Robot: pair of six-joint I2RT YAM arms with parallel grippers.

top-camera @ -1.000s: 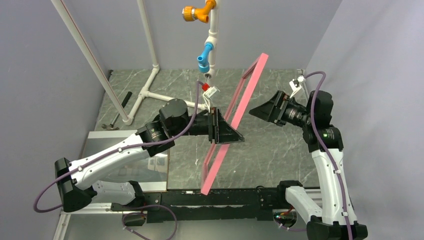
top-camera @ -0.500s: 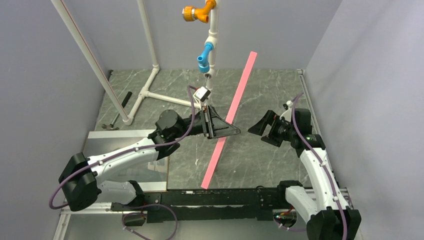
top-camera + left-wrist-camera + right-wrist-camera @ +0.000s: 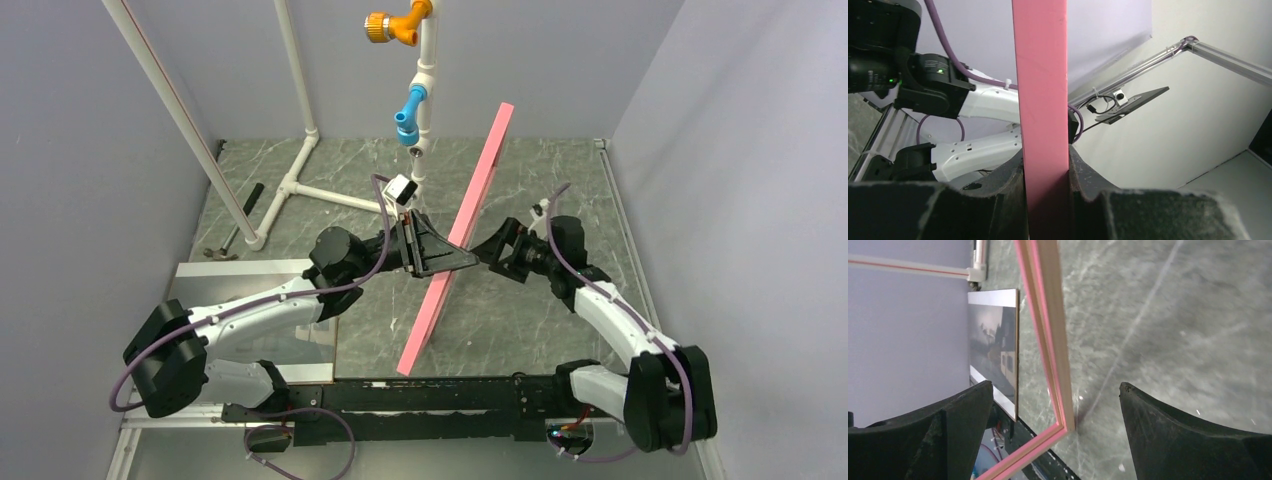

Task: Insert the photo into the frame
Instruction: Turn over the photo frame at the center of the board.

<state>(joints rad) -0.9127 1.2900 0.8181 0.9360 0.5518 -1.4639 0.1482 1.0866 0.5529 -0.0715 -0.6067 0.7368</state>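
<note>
Top external view, left to right: the photo point(image 3: 318, 336) lay flat at the near left of the table point(image 3: 540, 300), partly under the left arm, well apart from the frame point(image 3: 485, 165). Right wrist view confirmed it: house print face up, nothing on it. Left gripper point(image 3: 462, 260) reached across mid-table and was clamped on the frame's rail; left wrist view showed both fingers pressed tight against the pink bar, one on each side. The frame hung on edge from the left gripper, tilted, its top toward the far wall and its lower rail clear of the table. Right gripper point(image 3: 482, 254) sat just beside the frame on its right, jaws spread wide and holding nothing; right wrist view put the frame's rail and lower corner in the gap between the fingers, with no contact that I could see. Judgement: task barely begun. The frame was lifted and under control, but the photo was untouched and not yet in it. Left to do: settle the frame, fetch the photo, seat it behind the pane.
</note>
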